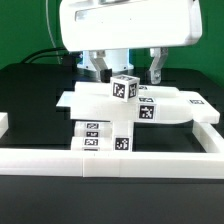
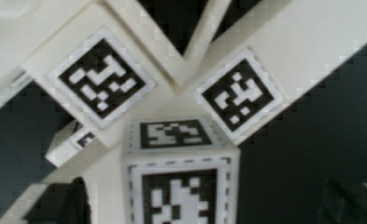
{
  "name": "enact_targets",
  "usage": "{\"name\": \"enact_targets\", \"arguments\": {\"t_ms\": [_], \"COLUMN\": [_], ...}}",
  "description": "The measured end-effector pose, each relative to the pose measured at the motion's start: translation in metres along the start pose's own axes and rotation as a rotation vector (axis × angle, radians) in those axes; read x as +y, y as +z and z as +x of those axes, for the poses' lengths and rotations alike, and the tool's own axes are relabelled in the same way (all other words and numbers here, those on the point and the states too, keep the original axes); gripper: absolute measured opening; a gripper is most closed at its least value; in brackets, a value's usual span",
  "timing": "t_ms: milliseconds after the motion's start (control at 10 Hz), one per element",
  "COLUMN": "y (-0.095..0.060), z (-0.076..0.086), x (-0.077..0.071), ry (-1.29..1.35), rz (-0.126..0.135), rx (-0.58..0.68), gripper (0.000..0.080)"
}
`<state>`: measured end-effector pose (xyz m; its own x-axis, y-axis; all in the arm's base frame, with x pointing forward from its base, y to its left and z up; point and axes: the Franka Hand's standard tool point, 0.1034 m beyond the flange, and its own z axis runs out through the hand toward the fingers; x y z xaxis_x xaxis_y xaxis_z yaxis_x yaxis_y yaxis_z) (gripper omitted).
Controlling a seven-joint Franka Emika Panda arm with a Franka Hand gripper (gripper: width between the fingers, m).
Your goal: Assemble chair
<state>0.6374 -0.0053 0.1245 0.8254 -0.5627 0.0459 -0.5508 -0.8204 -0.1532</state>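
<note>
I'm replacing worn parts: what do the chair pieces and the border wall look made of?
Chair pieces: likely matte white plastic, with an even dull surface and printed black-and-white tags. Border wall: plain white, similar dull finish, possibly plastic; too small to be sure.

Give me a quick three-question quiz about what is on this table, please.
1. True or false: the jaws are clamped on a chair part.
2. What pattern do the chair parts carry? A) red stripes B) black-and-white square tags C) blue dots
3. What white thing runs along the front of the table in the exterior view?

Key
1. False: the gripper hangs over the parts with jaws open, holding nothing.
2. B; the wrist view shows several tags close up.
3. A low white border wall.
</note>
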Motion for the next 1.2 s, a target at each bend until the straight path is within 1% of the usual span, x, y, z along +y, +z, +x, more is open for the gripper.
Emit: {"name": "enact_targets", "arguments": {"t_ms": [100, 200, 300, 400, 500, 600, 900, 1200], "y": [0.000, 0.002, 0.003, 0.002, 0.001, 0.000, 0.001, 0.002], "z": [-0.001, -0.006, -0.009, -0.010, -0.007, -0.004, -0.002, 0.000], "x": [-0.001, -0.006, -0.010, -0.011, -0.010, -0.006, -0.001, 0.005], "ry": [-0.099, -0.219, -0.307, -0.458, -0.572, -0.648, -0.839, -1.087], "rz": [-0.007, -0.021, -0.025, -0.032, -0.031, -0.033, -0.052, -0.079], "rx": [0.001, -0.001, -0.006, -0.010, -0.006, -0.006, -0.012, -0.028], "gripper": [0.0649, 0.0649, 0.0649, 0.0649, 0.0649, 0.0649, 0.0649, 0.0649]}}
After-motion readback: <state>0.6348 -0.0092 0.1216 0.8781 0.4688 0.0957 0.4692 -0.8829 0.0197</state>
